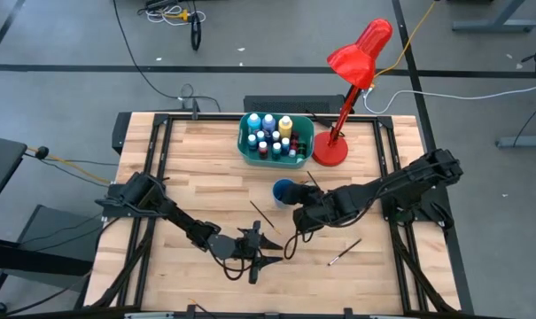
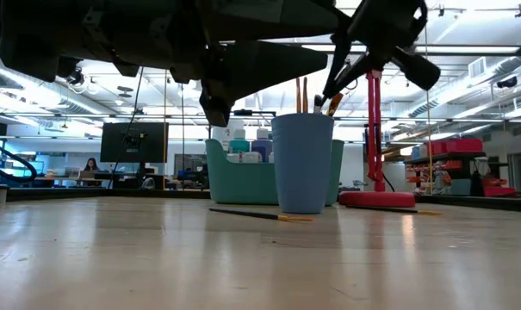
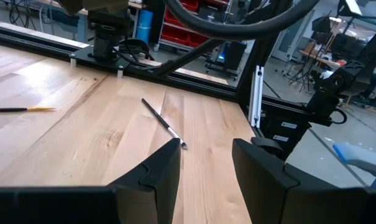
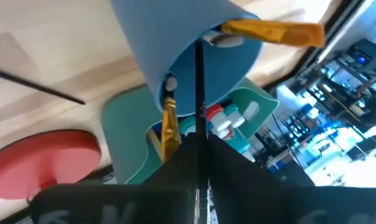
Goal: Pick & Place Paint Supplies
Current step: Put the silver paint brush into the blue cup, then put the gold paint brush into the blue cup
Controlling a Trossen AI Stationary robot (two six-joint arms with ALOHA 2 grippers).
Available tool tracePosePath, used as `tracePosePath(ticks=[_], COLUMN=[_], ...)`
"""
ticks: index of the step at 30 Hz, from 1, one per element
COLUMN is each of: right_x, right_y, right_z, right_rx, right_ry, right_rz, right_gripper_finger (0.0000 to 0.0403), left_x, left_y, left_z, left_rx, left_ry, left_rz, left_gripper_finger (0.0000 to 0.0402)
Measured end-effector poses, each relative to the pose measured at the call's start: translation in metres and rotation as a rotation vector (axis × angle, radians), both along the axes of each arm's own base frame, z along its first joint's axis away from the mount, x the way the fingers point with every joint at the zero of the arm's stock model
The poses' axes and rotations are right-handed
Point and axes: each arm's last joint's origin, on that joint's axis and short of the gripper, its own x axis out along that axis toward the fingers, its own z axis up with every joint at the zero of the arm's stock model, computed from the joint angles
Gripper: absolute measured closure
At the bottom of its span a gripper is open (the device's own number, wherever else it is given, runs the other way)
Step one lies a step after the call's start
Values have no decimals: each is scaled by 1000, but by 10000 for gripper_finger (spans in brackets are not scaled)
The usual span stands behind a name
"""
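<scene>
A blue cup point(image 1: 283, 190) stands on the table in front of the teal tub point(image 1: 250, 149), which holds the small paint bottles point(image 1: 269, 133). The cup point(image 2: 303, 164) has several brushes point(image 2: 301, 93) standing in it. My right gripper point(image 4: 201, 146) hovers just right of the cup point(image 4: 194, 56), shut on a thin black paintbrush. More brushes lie on the wood: two point(image 1: 260, 213) near the cup, one point(image 1: 345, 252) toward the near right. My left gripper point(image 3: 206, 163) is open and empty, well above the table's near side point(image 1: 252, 259), facing the loose brush point(image 3: 165, 124). My right gripper pinches the thin black paintbrush by its handle point(image 4: 199, 121) between the two fingers. The fingers lie along the brush, slanting down from the table's right. The brush is lifted clear of the table, and its far end reaches into the mouth of the blue cup point(image 4: 196, 46).
The red desk lamp stands on its round base point(image 1: 330, 152) right of the tub, its neck leaning over the far edge. Black rails frame the table top point(image 1: 161, 151). Bare wood lies left of the cup and along the near edge.
</scene>
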Motion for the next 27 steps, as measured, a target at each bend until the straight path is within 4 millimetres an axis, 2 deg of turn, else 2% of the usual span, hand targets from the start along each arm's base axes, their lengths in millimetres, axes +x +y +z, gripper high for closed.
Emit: tracePosePath(ticks=[10, 18, 22, 27], right_x=[9, 11, 11, 9], right_y=[-2, -2, -1, 6], right_z=[-3, -4, -3, 0], right_rx=[40, 109, 139, 96], right_ry=[-115, -122, -190, -307], right_rz=[-19, -2, -64, -152], right_gripper_finger=[337, 302, 285, 274], left_x=[0, 0, 0, 0], left_y=[0, 0, 0, 0], left_z=[0, 0, 0, 0], left_rx=[-10, -15, -9, 21], left_ry=[0, 1, 0, -1], left_rz=[1, 1, 1, -10], left_gripper_finger=[246, 246, 246, 246])
